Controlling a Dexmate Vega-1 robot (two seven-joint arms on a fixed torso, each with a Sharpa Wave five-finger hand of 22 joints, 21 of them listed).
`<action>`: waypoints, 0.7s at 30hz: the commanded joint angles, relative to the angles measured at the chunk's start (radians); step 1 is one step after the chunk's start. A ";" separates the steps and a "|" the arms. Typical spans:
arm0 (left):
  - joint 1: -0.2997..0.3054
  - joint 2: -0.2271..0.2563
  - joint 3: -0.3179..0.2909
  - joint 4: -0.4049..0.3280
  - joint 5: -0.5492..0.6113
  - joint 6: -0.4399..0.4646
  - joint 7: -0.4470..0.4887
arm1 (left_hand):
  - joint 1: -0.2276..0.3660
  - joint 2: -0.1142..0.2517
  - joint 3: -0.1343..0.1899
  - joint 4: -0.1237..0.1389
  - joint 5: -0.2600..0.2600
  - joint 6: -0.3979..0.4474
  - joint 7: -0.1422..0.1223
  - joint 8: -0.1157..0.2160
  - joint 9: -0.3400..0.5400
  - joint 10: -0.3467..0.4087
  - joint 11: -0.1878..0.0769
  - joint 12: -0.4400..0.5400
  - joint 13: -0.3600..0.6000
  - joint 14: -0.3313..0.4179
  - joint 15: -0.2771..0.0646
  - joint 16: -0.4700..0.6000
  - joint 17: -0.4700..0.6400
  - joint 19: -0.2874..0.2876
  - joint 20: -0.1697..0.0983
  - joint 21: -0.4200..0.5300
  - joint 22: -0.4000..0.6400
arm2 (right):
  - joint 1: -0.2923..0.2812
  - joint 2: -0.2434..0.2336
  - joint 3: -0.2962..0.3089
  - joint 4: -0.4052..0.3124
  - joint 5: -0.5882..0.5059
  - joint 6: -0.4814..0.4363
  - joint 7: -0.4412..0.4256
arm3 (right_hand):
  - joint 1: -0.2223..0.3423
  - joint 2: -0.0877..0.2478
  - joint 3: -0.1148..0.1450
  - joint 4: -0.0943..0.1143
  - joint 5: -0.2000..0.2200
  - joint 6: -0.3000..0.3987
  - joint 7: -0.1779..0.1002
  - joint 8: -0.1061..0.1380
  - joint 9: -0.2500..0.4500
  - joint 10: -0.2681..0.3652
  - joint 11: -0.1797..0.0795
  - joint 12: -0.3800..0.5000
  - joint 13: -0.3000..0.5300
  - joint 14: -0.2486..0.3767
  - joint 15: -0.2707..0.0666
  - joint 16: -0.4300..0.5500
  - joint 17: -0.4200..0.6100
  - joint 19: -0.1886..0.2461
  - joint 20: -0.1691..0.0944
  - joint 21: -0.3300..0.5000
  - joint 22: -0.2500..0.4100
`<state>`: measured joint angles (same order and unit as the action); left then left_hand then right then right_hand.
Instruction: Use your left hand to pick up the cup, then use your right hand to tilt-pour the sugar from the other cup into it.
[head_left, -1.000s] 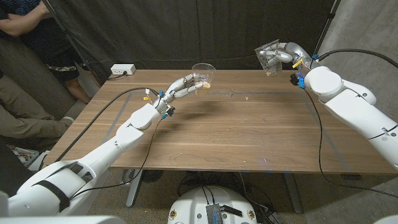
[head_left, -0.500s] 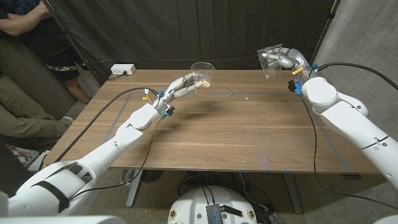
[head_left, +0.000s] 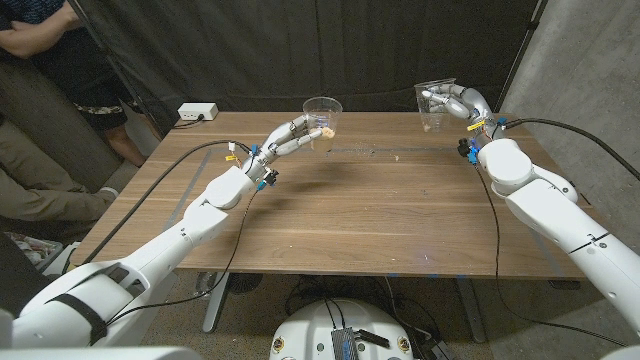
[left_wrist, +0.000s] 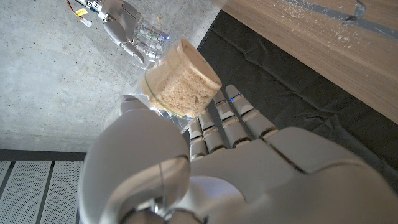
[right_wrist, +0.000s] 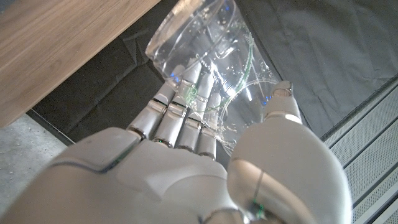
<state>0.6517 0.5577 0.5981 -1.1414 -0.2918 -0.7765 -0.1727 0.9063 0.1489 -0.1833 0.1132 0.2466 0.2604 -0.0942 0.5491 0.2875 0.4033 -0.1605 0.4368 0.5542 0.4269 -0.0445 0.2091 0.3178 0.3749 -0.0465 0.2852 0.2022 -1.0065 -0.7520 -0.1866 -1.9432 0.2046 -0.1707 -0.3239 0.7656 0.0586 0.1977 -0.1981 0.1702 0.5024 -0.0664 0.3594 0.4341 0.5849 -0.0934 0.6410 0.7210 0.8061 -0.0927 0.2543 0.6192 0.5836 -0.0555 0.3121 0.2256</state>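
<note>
We record a wooden table (head_left: 360, 215) before a black curtain (head_left: 300, 50), its middle bare between both arms. Our left hand (head_left: 290, 138) grips a clear cup (head_left: 322, 112) holding sugar (left_wrist: 184, 87), raised over the far edge. Our right hand (head_left: 455, 103) clasps the other cup (head_left: 434, 100) above the far right corner.
</note>
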 joint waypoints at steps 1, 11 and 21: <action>0.023 0.014 -0.011 -0.023 -0.033 0.003 0.002 | -0.001 -0.003 -0.007 0.002 0.000 0.008 -0.003 0.008 0.000 0.003 -0.005 0.007 0.002 0.007 -0.137 -0.003 0.005 0.007 -0.007 0.009 0.004 | -0.015 0.037 -0.019 0.045 0.007 0.087 -0.040 | 0.020 0.033 0.058 0.056 0.005 0.023 -0.010 0.007 0.004 0.020 -0.006 0.007 0.003 0.009 -0.143 0.006 0.006 0.010 -0.071 0.007 0.003; 0.037 0.025 -0.021 -0.042 -0.027 0.010 0.026 | 0.000 -0.002 -0.007 0.002 0.000 0.007 -0.002 0.008 -0.001 0.005 -0.005 0.007 0.001 0.006 -0.137 -0.003 0.005 0.006 -0.008 0.009 0.004 | -0.020 0.032 -0.027 0.034 0.010 0.081 -0.047 | 0.022 0.034 0.059 0.055 0.006 0.030 -0.010 0.011 0.007 0.026 -0.005 0.007 0.002 0.013 -0.143 0.008 0.011 0.011 -0.072 0.008 0.004; 0.055 0.037 -0.031 -0.086 -0.008 0.048 0.069 | 0.000 -0.002 -0.007 0.002 0.000 0.008 -0.002 0.009 -0.001 0.006 -0.003 0.008 0.001 0.007 -0.138 -0.003 0.005 0.006 -0.009 0.009 0.004 | 0.002 0.029 -0.037 0.059 0.039 0.076 -0.016 | 0.021 0.034 0.059 0.057 0.005 0.030 -0.010 0.012 0.010 0.027 -0.010 0.005 0.002 0.013 -0.142 0.006 0.013 0.012 -0.071 0.009 0.004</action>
<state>0.6873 0.5826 0.5777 -1.1877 -0.3167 -0.7623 -0.1418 0.9063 0.1489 -0.1833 0.1132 0.2466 0.2604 -0.0942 0.5491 0.2829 0.4031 -0.1604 0.4404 0.5509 0.4269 -0.0446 0.2091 0.3178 0.3748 -0.0464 0.2852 0.2022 -1.0206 -0.7229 -0.2126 -1.9048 0.2209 -0.0972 -0.3602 0.7629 0.0613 0.1976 -0.1980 0.1693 0.5182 -0.0715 0.3632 0.4386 0.6008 -0.0918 0.6407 0.7205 0.8079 -0.0945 0.2543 0.6281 0.5873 -0.0591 0.3121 0.2255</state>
